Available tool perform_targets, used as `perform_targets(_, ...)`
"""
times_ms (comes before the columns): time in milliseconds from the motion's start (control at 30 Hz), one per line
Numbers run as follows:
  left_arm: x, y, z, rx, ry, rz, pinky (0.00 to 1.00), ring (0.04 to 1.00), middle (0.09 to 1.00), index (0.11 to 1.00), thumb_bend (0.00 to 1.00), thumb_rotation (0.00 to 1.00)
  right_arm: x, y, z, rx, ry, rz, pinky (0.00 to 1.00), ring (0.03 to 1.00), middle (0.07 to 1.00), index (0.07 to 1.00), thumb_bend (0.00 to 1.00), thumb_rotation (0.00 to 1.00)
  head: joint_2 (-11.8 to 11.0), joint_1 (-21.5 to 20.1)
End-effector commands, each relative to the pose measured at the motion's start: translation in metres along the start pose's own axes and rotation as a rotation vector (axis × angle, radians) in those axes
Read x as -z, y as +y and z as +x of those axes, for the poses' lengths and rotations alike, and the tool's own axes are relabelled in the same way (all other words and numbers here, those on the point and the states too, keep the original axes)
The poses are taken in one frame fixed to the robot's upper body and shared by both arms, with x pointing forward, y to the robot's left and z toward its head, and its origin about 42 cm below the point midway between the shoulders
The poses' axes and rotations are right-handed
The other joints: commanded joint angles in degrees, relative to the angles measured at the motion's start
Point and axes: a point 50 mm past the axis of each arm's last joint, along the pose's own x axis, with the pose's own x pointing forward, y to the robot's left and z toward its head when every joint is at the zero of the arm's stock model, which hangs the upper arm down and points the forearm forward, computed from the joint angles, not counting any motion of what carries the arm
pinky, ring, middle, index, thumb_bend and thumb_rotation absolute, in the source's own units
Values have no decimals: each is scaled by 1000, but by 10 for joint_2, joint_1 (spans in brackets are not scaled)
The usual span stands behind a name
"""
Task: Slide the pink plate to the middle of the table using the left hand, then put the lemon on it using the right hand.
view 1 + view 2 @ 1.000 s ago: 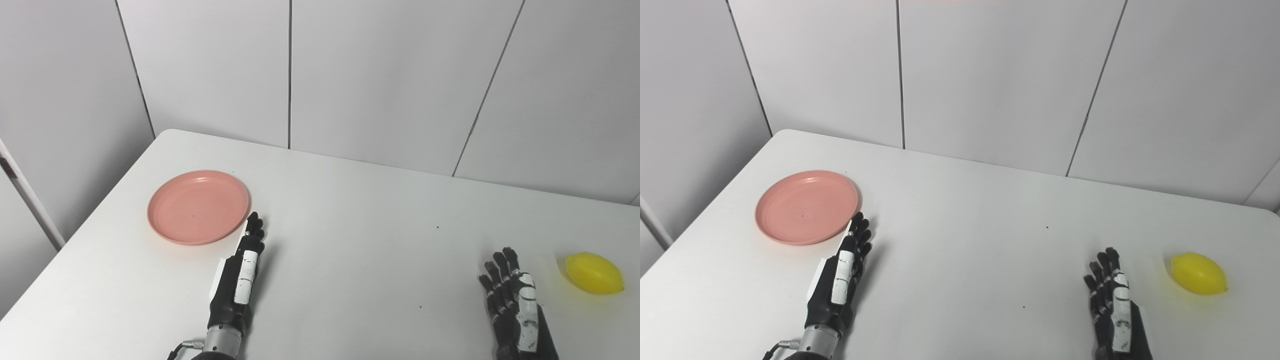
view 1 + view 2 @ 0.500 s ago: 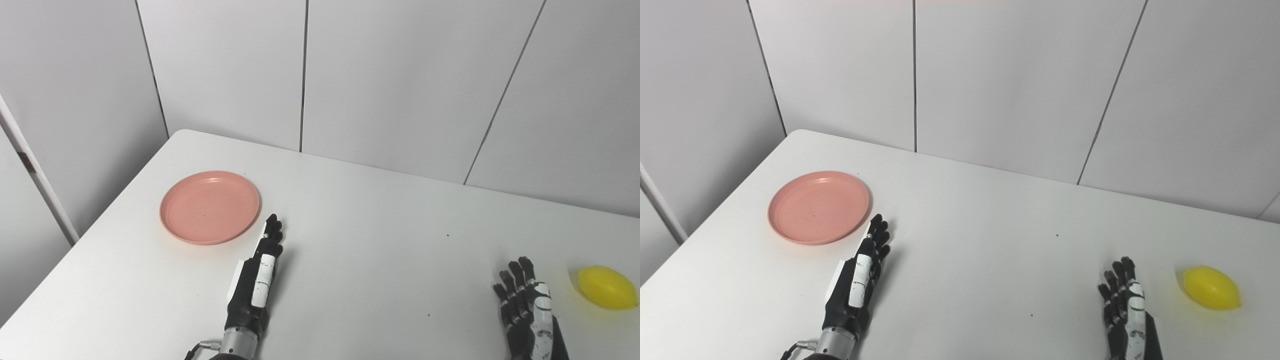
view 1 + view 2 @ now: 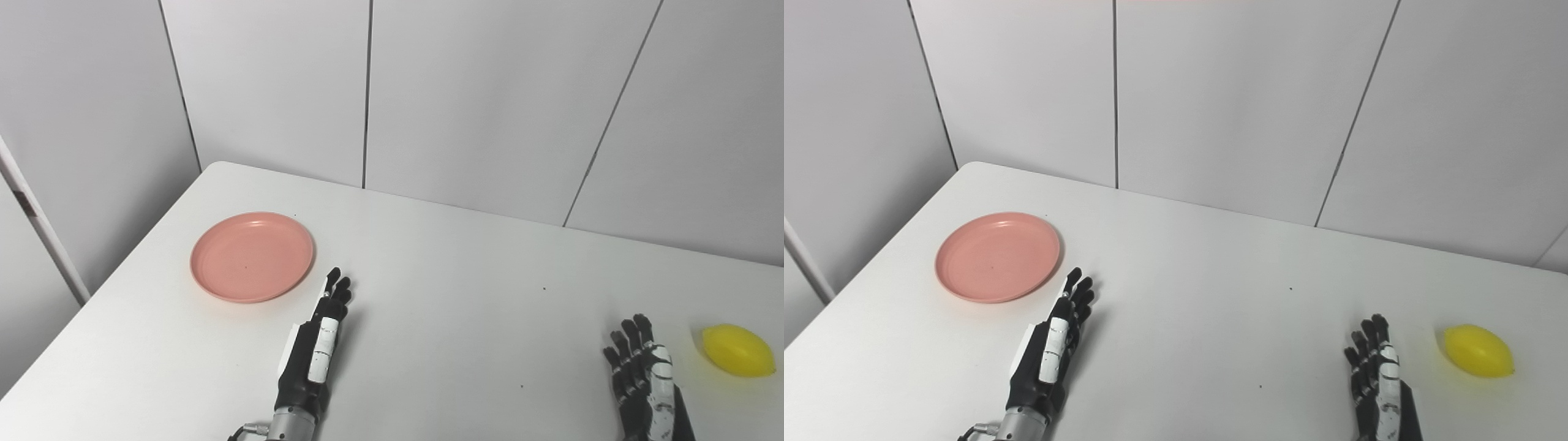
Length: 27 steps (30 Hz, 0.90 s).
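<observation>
Left hand [image 3: 312, 355] flat, fingers spread, empty, just short of the pink plate [image 3: 252, 256] on the desk's [image 3: 441, 331] left side. Plate looks light, rigid, likely slick: hook the near rim. Right hand [image 3: 643, 380] spread, empty; lemon [image 3: 738, 350] just beside, smooth, may roll.

white table [image 3: 465, 257], rounded far-left corner, set against grey wall panels. pink plate [image 3: 252, 256] lies flat on the left side, empty. lemon [image 3: 738, 350] lies on its side near the right edge, well apart from the plate. a few tiny dark specks on the surface mid-right. middle of the top bare
</observation>
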Motion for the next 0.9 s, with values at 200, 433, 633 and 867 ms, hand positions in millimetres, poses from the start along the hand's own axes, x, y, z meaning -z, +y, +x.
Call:
perform_targets(200,-41,7,17,27,-103,-37,949,894,894,899,876,1000,41,-13,-30,62,115,15,1000,1000,1000,1000,640,1000,-3,0)
perform_targets(433,-91,13,46,73,-215,-18,890,877,874,838,907,1000,42,-14,-29,60,115,14,1000,1000,1000,1000,622,1000,-8,6)
perform_targets(633,-122,23,63,95,-280,34,905,851,846,801,919,1000,42,-17,-29,61,121,10,1000,1000,1000,1000,649,1000,-9,11)
perform_targets(867,-137,52,84,55,-334,77,937,843,821,770,899,1000,42,-17,-29,59,118,6,1000,1000,1000,1000,643,1000,-8,7)
